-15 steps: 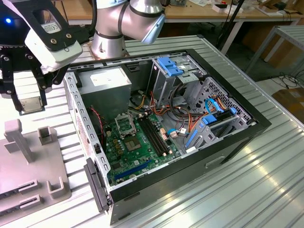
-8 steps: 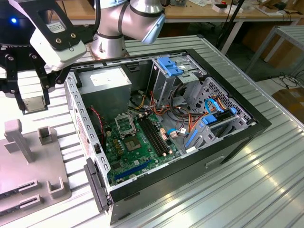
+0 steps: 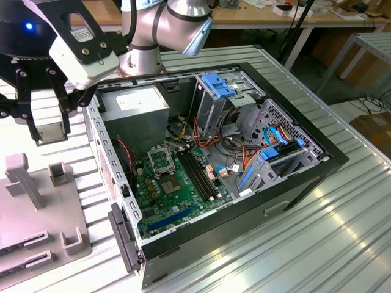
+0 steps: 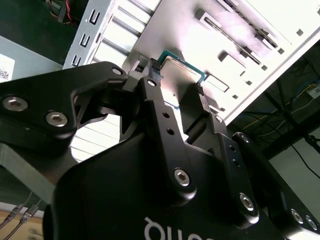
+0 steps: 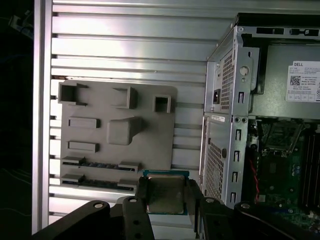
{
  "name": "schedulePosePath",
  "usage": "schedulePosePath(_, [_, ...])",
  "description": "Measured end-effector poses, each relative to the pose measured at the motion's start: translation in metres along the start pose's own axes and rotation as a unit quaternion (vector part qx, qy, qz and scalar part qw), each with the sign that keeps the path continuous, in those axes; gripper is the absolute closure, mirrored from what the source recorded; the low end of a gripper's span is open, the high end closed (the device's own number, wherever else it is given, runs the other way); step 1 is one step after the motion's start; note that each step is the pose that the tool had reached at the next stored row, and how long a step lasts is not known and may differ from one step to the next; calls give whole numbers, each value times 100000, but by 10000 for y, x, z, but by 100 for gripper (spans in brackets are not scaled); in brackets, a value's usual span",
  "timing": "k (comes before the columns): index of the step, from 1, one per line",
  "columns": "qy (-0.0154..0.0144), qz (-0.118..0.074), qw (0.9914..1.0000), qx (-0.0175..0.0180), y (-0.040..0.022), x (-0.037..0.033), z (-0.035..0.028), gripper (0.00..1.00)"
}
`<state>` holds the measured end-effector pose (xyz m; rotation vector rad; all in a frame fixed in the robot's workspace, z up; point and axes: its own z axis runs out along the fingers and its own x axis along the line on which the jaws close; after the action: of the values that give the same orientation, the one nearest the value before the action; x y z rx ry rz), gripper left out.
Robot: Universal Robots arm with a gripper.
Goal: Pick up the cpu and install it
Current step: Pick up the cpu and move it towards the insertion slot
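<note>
The ribbed metal counter [image 3: 317,244] carries one grey holder plate [image 3: 36,220] in front and one open computer case [image 3: 244,201] beyond it. Left of the case in the exterior view, the one gripper [image 3: 51,131] hangs over the counter, clenched on two opposite edges of the single square cpu [image 3: 50,132]. The cpu is held level, metal top up. Workbenches [image 3: 275,18] line the room behind.

Arm [image 3: 153,30] showing silver-grey tubes, pale blue joint caps. White camera box [image 3: 85,58] sitting in black bracket. Blue light [image 3: 29,25] glowing on black housing. Gripper [image 4: 177,80] showing matte black links, silver hex screws [image 4: 182,176], white lettering [image 4: 165,230].
</note>
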<state>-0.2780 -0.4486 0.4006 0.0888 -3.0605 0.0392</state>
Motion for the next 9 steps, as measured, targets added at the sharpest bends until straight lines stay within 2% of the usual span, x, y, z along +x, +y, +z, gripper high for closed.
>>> schedulePosePath(9, [3, -1, 100000, 0, -6, -107, -8, 59])
